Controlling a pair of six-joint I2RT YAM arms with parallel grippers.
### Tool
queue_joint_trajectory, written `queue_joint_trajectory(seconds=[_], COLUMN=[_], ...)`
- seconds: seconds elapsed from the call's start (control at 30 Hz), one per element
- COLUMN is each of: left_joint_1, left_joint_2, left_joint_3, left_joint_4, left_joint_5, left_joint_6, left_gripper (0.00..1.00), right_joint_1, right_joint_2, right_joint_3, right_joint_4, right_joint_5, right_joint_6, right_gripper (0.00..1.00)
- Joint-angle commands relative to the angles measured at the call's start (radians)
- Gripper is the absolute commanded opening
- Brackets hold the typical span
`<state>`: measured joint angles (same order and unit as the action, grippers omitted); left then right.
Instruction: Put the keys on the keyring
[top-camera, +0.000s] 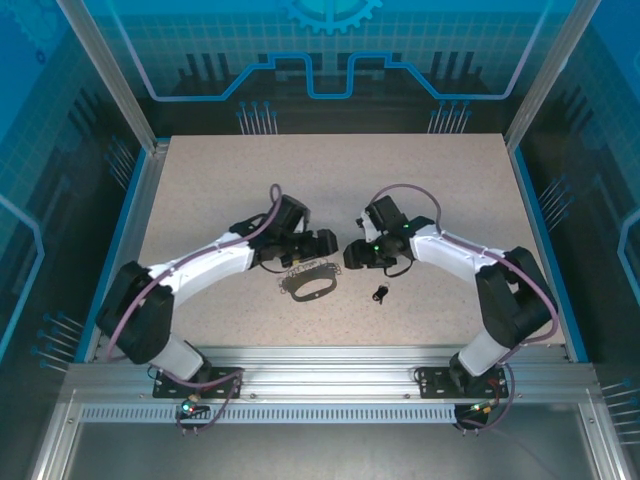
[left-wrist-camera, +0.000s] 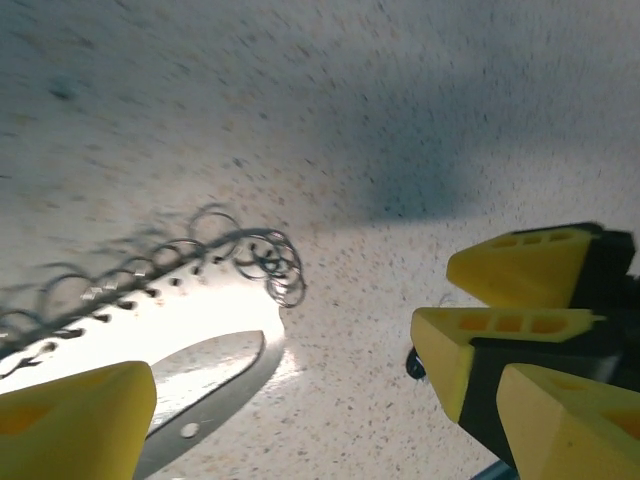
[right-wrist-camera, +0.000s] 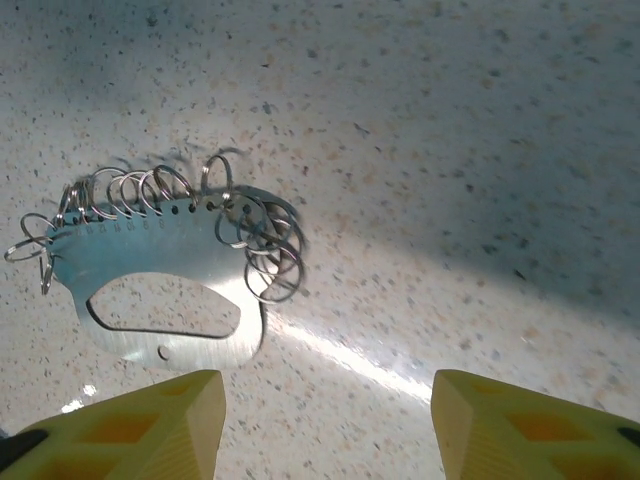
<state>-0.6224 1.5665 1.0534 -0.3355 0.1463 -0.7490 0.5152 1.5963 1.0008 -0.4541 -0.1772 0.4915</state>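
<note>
Found flat grey-blue oval metal keyring (right-wrist-camera: 160, 290) on speckled tabletop (top-camera: 450, 190), tiny black-headed keys (top-camera: 380, 292) near, apart; left gripper (left-wrist-camera: 325, 390) and right gripper (right-wrist-camera: 320, 400) both spread, empty. Probably needed to pin plate's edge, clear of silvery rings (right-wrist-camera: 265, 245), before fetching keys.

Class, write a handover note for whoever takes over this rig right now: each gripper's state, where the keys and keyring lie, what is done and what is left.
Left gripper: open, holding nothing, raised well off the table near the keyring.
Right gripper: open, empty, fingers wide, facing the keyring.
Keyring: flat on the table, close by both grippers, small rings along its far edge.
Keys: loose on the table to the keyring's right, apart from it.
Done: no key on a ring yet.
Left: pick up the keys, steady the keyring, thread them on.
</note>
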Motion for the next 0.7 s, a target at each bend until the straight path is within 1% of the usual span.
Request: queue_joint_trajectory(seconds=[0.0, 0.07, 0.13, 0.2, 0.27, 0.3, 0.4, 0.47, 0.6, 0.67], left_joint_1=[-0.062, -0.092, -0.118, -0.131, -0.13, -0.13, -0.129, -0.132, -0.131, -0.131], left_joint_2=[0.056, 0.071, 0.076, 0.078, 0.082, 0.088, 0.115, 0.134, 0.158, 0.168], left_joint_3=[0.053, 0.058, 0.046, 0.02, -0.006, -0.014, -0.008, -0.011, -0.043, -0.05], left_joint_4=[-0.025, 0.007, 0.044, 0.102, 0.174, 0.207, 0.249, 0.283, 0.353, 0.377], left_joint_5=[-0.018, -0.058, -0.106, -0.128, -0.13, -0.131, -0.117, -0.095, -0.076, -0.071], left_joint_6=[-0.092, -0.171, -0.263, -0.35, -0.4, -0.412, -0.43, -0.448, -0.48, -0.483], left_gripper=[0.86, 0.81, 0.77, 0.75, 0.75, 0.75, 0.75, 0.75, 0.76, 0.76], right_joint_1=[-0.041, -0.047, -0.052, -0.055, -0.059, -0.061, -0.069, -0.074, -0.088, -0.093], right_joint_2=[-0.06, -0.08, -0.085, -0.096, -0.111, -0.117, -0.122, -0.124, -0.121, -0.126], right_joint_3=[-0.039, -0.055, -0.051, -0.052, -0.067, -0.077, -0.101, -0.115, -0.116, -0.145], right_joint_4=[-0.043, -0.043, -0.072, -0.095, -0.091, -0.089, -0.079, -0.071, -0.066, -0.066], right_joint_5=[-0.013, -0.007, 0.0, 0.012, 0.012, 0.014, 0.013, 0.011, 0.001, -0.002], right_joint_6=[0.051, 0.052, 0.046, 0.044, 0.051, 0.056, 0.069, 0.077, 0.081, 0.081], right_gripper=[0.62, 0.65, 0.65, 0.66, 0.69, 0.74, 0.76, 0.81, 0.81, 0.8])
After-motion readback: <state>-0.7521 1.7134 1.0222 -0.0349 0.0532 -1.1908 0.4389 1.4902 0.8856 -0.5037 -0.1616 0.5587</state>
